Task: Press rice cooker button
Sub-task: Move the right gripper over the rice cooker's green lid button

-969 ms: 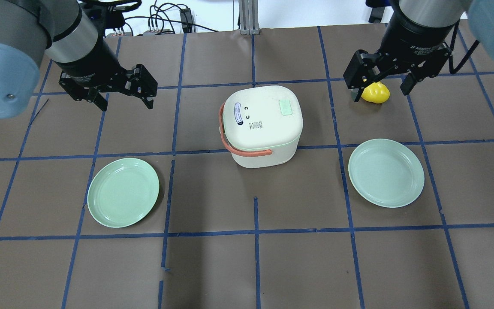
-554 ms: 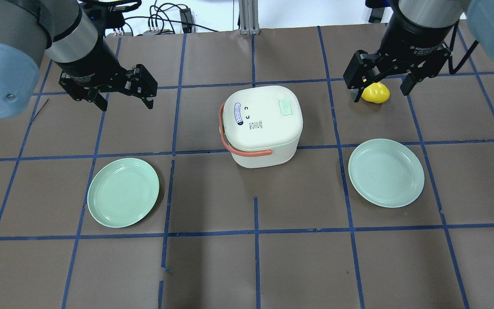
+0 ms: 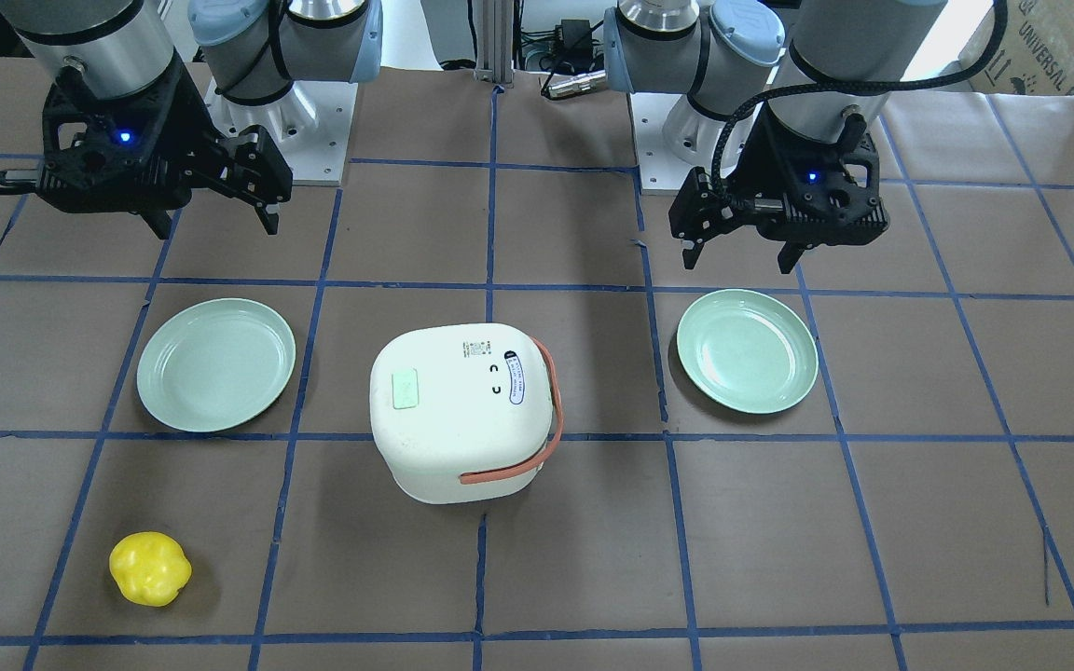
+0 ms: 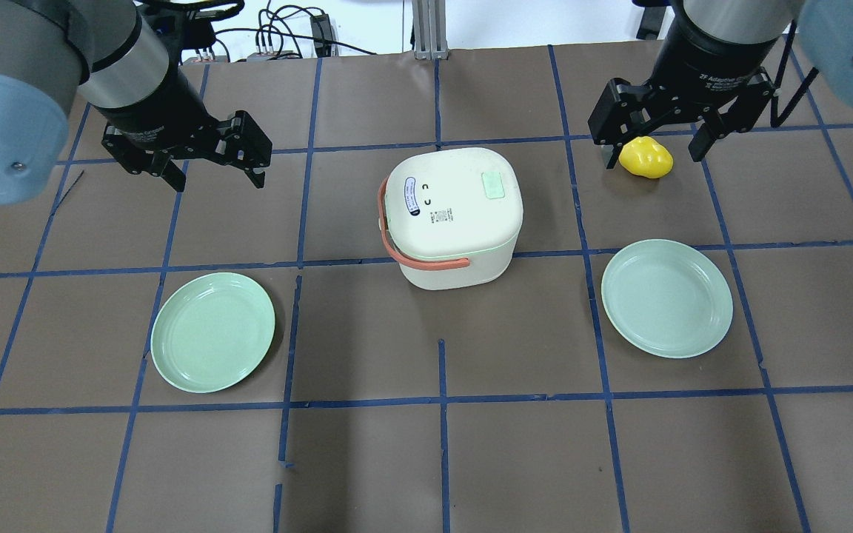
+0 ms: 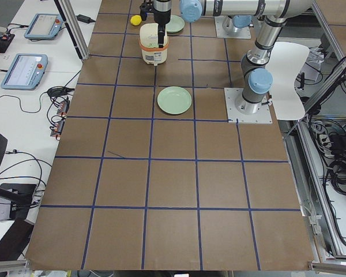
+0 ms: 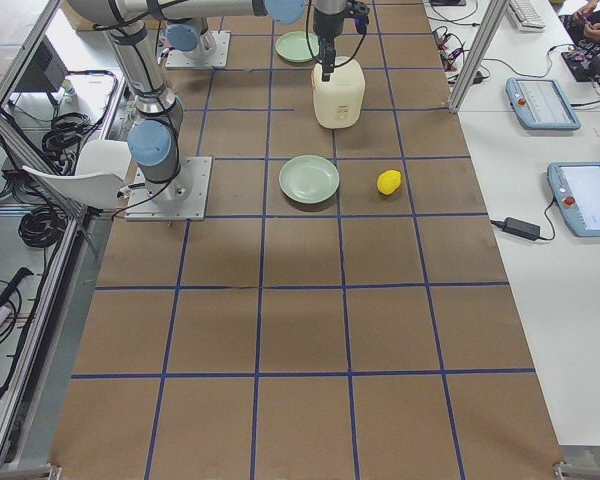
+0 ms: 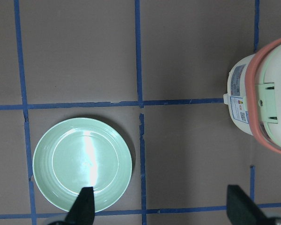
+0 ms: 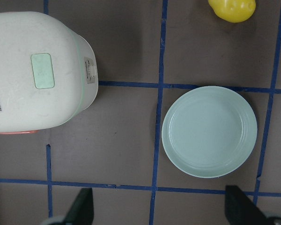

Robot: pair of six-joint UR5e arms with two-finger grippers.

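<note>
Table surface: brown paper covering [image 4: 515, 444] divided into squares by blue tape lines; all items are set on it
Rice cooker: the rice cooker [image 4: 452, 215] is stood upright near the table centre, between the two arms, with the lid shut and the orange strap handle [image 4: 426, 260] laid down around the side toward the left arm
Button: a pale green rectangular patch [image 4: 494, 185] on the lid top, on the side toward the right arm, is judged to be the button; nothing is touching it
Right gripper: the right gripper [image 3: 215, 222] is held above the table, well apart from the cooker, jaws spread wide, nothing gripped
Left gripper: the left gripper [image 4: 217, 180] is held well apart on the opposite side, jaws spread wide, nothing gripped
Change: against the overhead views of a second earlier, the right gripper is displaced slightly toward the cooker's side, so more of the yellow lumpy object [image 4: 646, 158] is uncovered; cooker and left gripper are not displaced
Meaning: the shift is toward the cooker and its button, but the press is judged not yet begun; travel over the lid and a descent are still required
Surroundings: one pale green plate [image 4: 212, 332] is set near the left arm and another plate [image 4: 666, 297] near the right arm, both apart from the cooker
</note>
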